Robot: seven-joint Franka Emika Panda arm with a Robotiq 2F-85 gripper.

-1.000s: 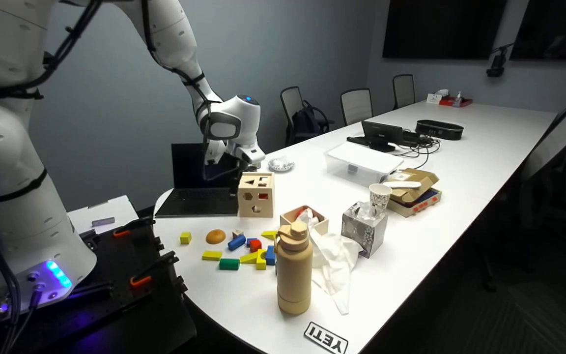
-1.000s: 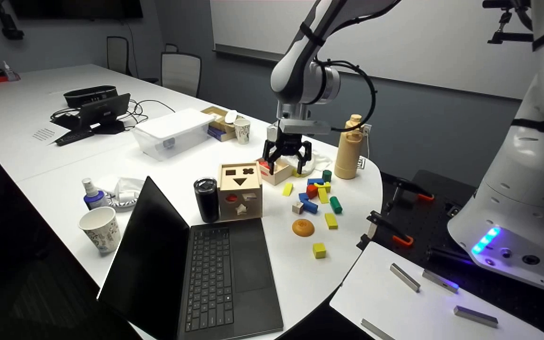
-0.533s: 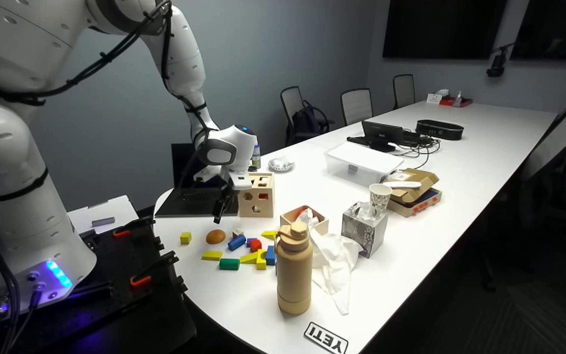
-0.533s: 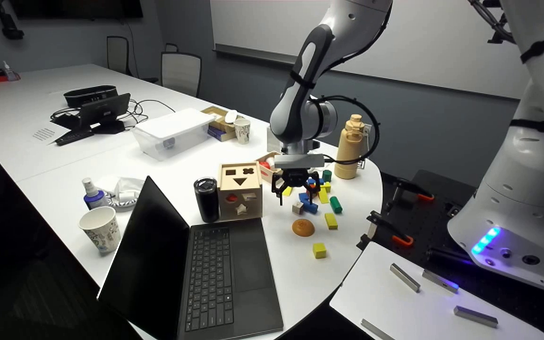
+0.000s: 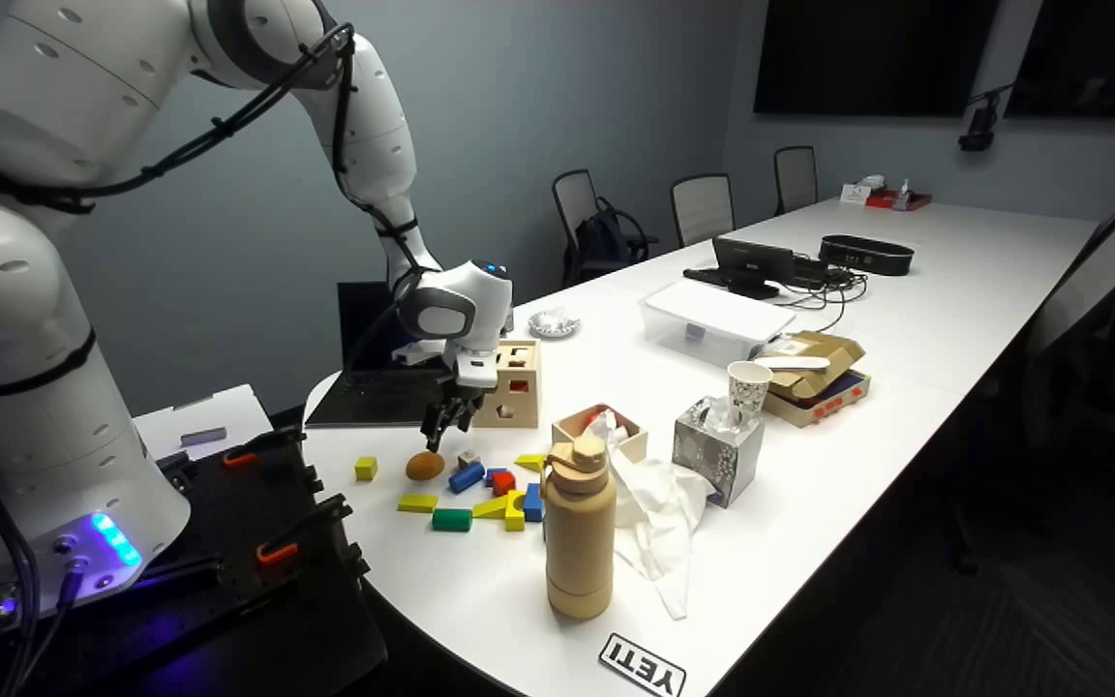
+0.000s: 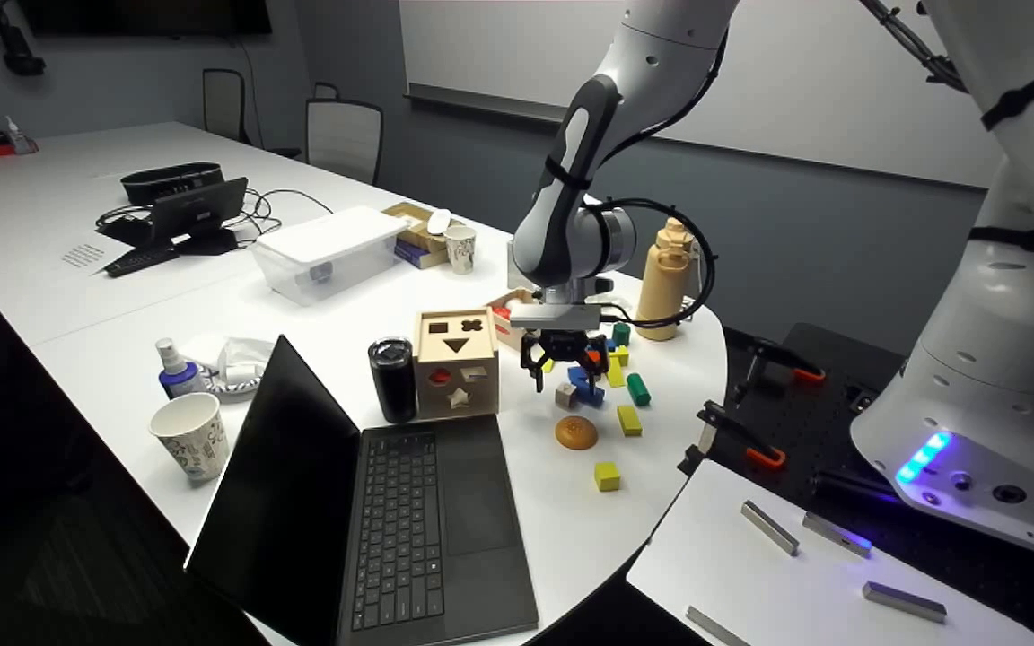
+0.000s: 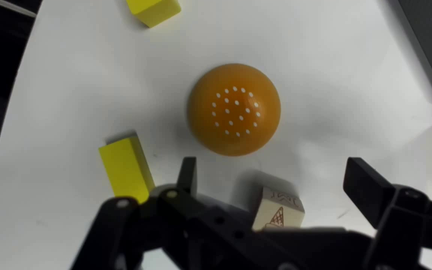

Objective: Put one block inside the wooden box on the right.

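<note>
The wooden box (image 6: 456, 363), a pale cube with rectangular, clover-shaped and triangular holes on top, stands on the table (image 6: 571, 529) beside a black tumbler (image 6: 392, 379); the arm (image 5: 468, 305) hides part of it in an exterior view; the gripper (image 7: 271, 168) is spread wide, holding nothing; in the wrist view it covers part of a cone-marked wooden block (image 7: 279, 212), and the top edge crops a yellow block (image 7: 154, 10).

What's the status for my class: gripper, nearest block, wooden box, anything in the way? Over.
Gripper open, nothing held. Ice-cream-print block roughly below, ungrasped; wooden box beside laptop. Orange dome close to that block, might crowd the grasp.
</note>
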